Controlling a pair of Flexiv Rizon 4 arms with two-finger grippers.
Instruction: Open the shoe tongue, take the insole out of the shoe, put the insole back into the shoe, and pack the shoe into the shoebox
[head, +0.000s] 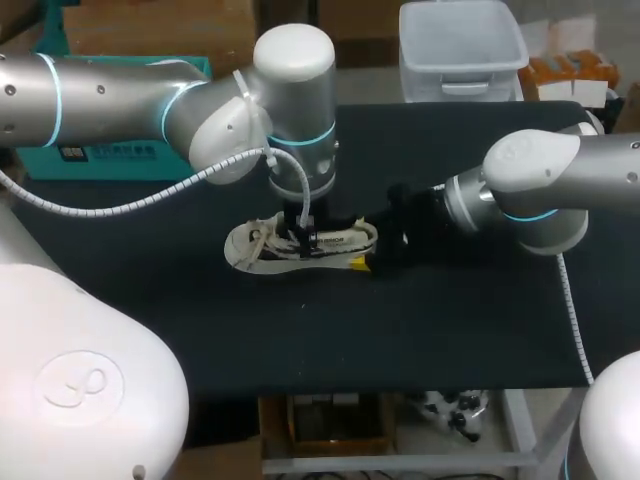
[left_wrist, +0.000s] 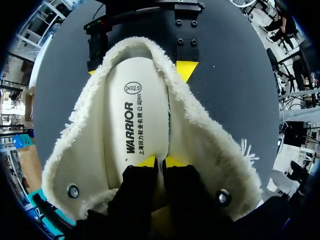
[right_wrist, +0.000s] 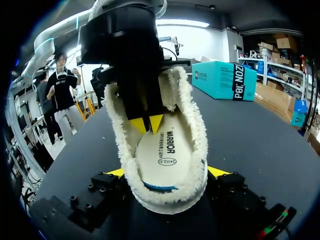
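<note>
Right claw (right_wrist: 167, 172) clamps the shoe (right_wrist: 196, 131) by the heel so it can't slide, while left claw (left_wrist: 160, 161), down inside, looks pinched shut on the insole (left_wrist: 145, 100) between its tips, probably to pull it out.

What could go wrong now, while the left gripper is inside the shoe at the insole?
1. The left gripper seems to pinch only the edge of the insole, so the insole may slip free when the gripper lifts.
2. The right gripper holds the shoe only at its heel end. A hard pull on the insole could tip or drag the shoe.
</note>
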